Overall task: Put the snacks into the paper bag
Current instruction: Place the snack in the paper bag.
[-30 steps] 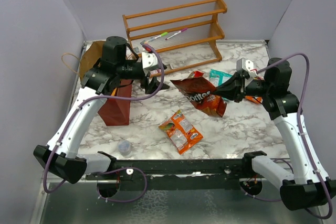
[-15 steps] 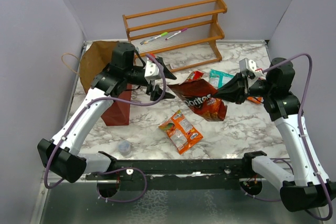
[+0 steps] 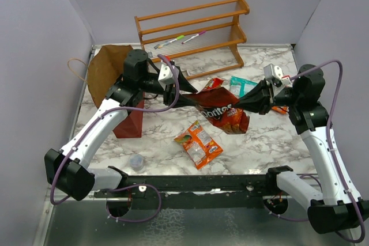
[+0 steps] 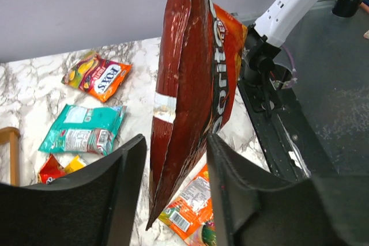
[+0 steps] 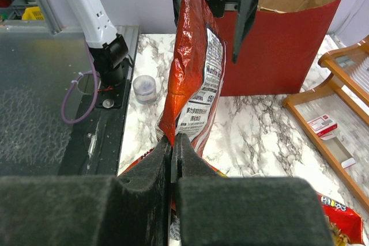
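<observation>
Above the middle of the marble tabletop (image 3: 262,142), a large red-orange chip bag (image 3: 222,110) is held up off the surface between the two arms. One corner of it is pinched in the right claw (image 3: 239,103), whose fingers are pressed tight together on the foil. The opposite end is straddled by the left claw (image 3: 187,89), its fingers parted on either side of the bag; whether they press on the foil cannot be told. The dark-red paper bag (image 3: 131,120) is seen standing at the left side of the tabletop, mouth up, beneath the left arm. A small orange packet (image 3: 199,144) is left lying near the front edge, and a teal packet (image 3: 241,84) lies behind the lifted bag.
</observation>
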`<state>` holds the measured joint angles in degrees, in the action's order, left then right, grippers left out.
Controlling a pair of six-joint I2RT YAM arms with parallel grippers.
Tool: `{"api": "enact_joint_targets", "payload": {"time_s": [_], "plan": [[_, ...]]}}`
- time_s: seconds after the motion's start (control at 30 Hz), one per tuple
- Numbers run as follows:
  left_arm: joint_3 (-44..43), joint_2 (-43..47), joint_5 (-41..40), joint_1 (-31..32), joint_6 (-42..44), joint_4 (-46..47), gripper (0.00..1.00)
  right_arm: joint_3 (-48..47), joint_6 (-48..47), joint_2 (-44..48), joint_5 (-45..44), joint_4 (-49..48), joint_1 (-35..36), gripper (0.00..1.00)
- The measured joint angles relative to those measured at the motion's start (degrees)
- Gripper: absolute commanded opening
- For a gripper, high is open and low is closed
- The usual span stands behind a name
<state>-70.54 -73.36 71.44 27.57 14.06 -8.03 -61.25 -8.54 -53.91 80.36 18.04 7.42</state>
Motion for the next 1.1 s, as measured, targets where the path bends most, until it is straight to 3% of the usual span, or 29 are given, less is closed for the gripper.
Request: {"api": "enact_joint_targets", "payload": {"time_s": [0.2, 0.37, 0.53, 0.67, 0.93, 1.0, 1.1], "plan": [[1.2, 0.0, 0.4, 0.8, -3.9, 4.1, 0.26, 0.8, 1.3, 0.0, 0.0, -1.3, 0.0, 0.01], [1.6, 0.0, 0.5, 1.1, -5.6, 5.2, 0.0, 1.1, 1.9, 0.0, 0.0, -2.1, 0.0, 0.01], [1.6, 0.1, 0.5, 1.0, -6.5, 5.8, 0.0, 1.7, 2.1, 0.1, -1.2, -2.3, 0.0, 0.02], [1.6, 0.8, -0.4, 0.8, -6.7, 4.4, 0.0, 1.9, 0.7, 0.1, -4.7, -1.7, 0.0, 0.18], [0.1, 4.2, -6.3, -1.6, -3.7, -3.7, 0.0, 2.3, -6.7, -1.0, -11.8, 1.8, 0.0, 0.68], [-0.6, 5.2, -8.0, -3.0, -2.7, -5.6, 0.0, 2.7, -8.3, -0.9, -13.6, 2.7, 0.0, 0.76], [-2.1, 6.8, -9.5, -6.0, -1.9, -8.5, 0.0, 4.4, -10.3, 0.3, -15.7, 3.2, 0.0, 0.81]]}}
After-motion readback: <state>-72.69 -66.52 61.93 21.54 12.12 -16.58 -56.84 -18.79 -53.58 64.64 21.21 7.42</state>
